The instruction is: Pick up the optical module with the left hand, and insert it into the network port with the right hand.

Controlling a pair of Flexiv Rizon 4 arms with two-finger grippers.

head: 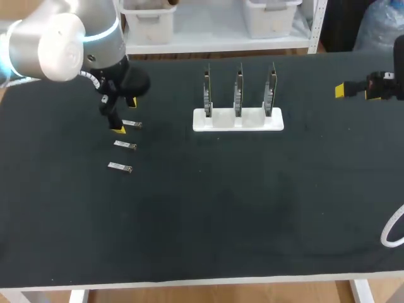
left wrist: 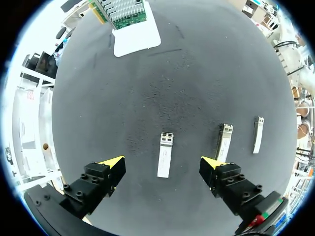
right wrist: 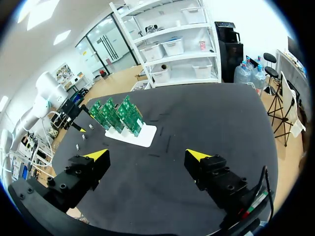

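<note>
Nothing of the task is done yet, as far as you can see: neither gripper holds anything. Your left gripper (left wrist: 162,163) points down at the black table (head: 221,208) with its yellow-tipped fingers wide apart. A small silver rectangular metal optical module (left wrist: 165,155) lies flat on the table, lengthwise between those fingers and touching neither. A second module (left wrist: 224,141) of the same kind lies just ahead of one fingertip, and a third module (left wrist: 258,134) lies further out on that same side. Your right gripper (right wrist: 147,156) also has its fingers apart and empty, well away from all three modules. A white plastic stand (right wrist: 140,137) holding three upright green circuit boards (right wrist: 125,112) sits well ahead of the right gripper, between the two grippers. The network ports are presumably on those boards, though they are too small to make out. Still to come, by my judgement: closing on the module, lifting it, passing it to the right gripper, and inserting it.
</note>
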